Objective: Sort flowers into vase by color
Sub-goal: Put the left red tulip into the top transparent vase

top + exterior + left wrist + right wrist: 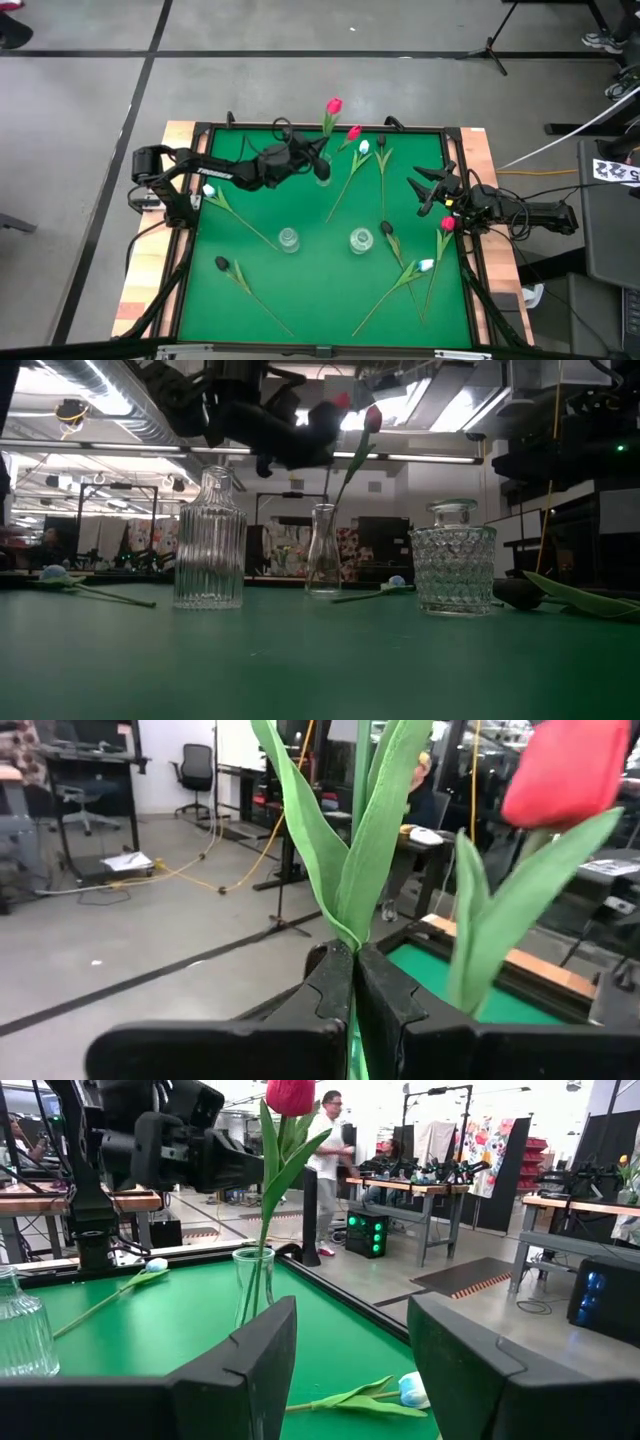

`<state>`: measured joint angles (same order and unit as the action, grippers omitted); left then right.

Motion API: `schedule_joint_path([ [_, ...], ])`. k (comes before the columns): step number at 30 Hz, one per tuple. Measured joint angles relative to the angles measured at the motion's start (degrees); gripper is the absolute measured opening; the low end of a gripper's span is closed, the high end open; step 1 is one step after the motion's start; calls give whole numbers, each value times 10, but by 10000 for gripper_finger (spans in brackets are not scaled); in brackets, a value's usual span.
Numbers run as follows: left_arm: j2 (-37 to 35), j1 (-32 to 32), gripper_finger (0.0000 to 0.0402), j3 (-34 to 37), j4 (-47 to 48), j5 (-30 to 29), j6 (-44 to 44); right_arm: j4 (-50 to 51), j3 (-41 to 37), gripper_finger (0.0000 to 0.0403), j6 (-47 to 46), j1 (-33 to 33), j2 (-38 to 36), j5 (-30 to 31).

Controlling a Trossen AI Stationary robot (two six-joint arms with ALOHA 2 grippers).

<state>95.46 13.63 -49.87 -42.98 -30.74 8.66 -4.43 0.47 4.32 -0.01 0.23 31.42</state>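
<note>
My left gripper [316, 158] hangs over the small clear vase [323, 172] at the far middle of the green mat, shut on a red tulip [334, 105]. Its stem runs down toward the vase's mouth. A second red tulip [353, 132] leans out of that vase [322, 563], and its head [568, 768] shows beside the held leaves. Other tulips lie flat on the mat: white [364, 147], white [209, 190], black, black, black, red [447, 224]. My right gripper [425, 190] waits open at the right edge. My left gripper pinches the red tulip where its long leaves meet the stem [352, 948], between its two fingers. The fingers come in level from the table's left and lie across the stem. The tulip stands nearly upright and leans toward the far edge. Its head is above the fingers, its stem below them.
A ribbed glass bottle [289, 240] and a cut-glass jar [361, 241] stand at mid-table. Another white tulip [427, 265] lies near the right edge. A raised black frame [190, 200] runs round the mat. A person [325, 1160] stands in the room behind.
</note>
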Motion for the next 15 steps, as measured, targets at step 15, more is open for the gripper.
schedule_joint_path([
  [15,-4,-5,4,0,53,82,-118,0,0,193,1,0,0,0],
])
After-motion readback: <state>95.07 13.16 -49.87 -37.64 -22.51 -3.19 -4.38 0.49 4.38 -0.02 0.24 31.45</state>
